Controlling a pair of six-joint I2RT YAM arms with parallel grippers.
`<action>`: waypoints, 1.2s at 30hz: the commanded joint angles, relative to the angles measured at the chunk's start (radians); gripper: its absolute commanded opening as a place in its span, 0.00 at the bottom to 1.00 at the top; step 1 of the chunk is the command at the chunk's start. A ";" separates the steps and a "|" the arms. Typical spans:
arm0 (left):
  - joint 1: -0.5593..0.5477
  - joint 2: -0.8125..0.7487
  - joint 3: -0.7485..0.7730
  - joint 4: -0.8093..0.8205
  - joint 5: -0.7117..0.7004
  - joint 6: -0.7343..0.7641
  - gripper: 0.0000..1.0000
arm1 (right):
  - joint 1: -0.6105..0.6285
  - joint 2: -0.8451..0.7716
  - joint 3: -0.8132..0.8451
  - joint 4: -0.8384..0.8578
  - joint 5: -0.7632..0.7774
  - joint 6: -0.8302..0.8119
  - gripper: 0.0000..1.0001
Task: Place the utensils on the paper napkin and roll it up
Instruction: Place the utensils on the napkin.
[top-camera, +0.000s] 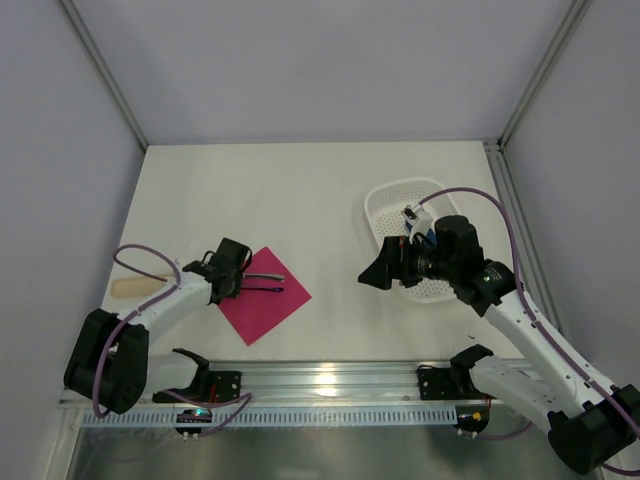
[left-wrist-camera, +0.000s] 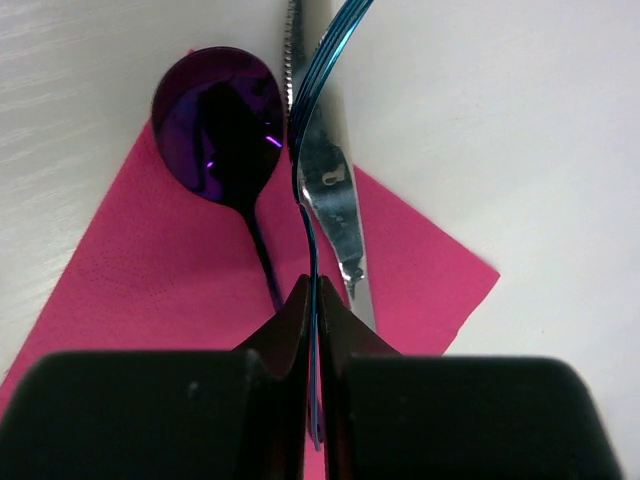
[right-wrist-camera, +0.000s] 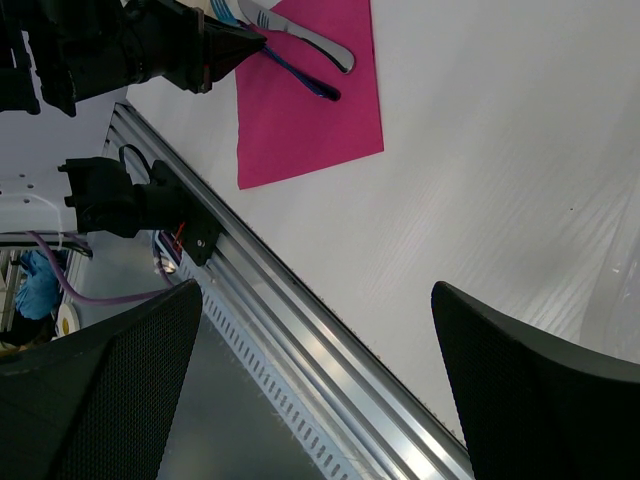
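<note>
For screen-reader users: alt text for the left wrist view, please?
The left end effector is shut on a thin utensil seen edge-on, above a pink napkin. A purple spoon and a shiny knife lie on the napkin, their heads past its edge.

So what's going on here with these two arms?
The left hand is shut on a thin utensil with a blue sheen, holding it right at the pink napkin. A purple spoon and a knife already lie on the napkin, which is flat and not yet rolled. The right hand is open and empty, hovering by the white basket.
</note>
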 joint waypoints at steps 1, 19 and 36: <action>-0.003 -0.025 -0.017 0.166 -0.064 0.040 0.00 | 0.003 -0.004 0.012 0.031 -0.005 0.005 0.99; -0.001 -0.019 -0.094 0.252 -0.061 0.008 0.00 | 0.003 -0.013 0.015 0.018 -0.001 0.005 0.99; -0.001 -0.011 -0.115 0.284 -0.058 -0.001 0.00 | 0.003 -0.017 0.017 0.013 -0.004 0.005 0.99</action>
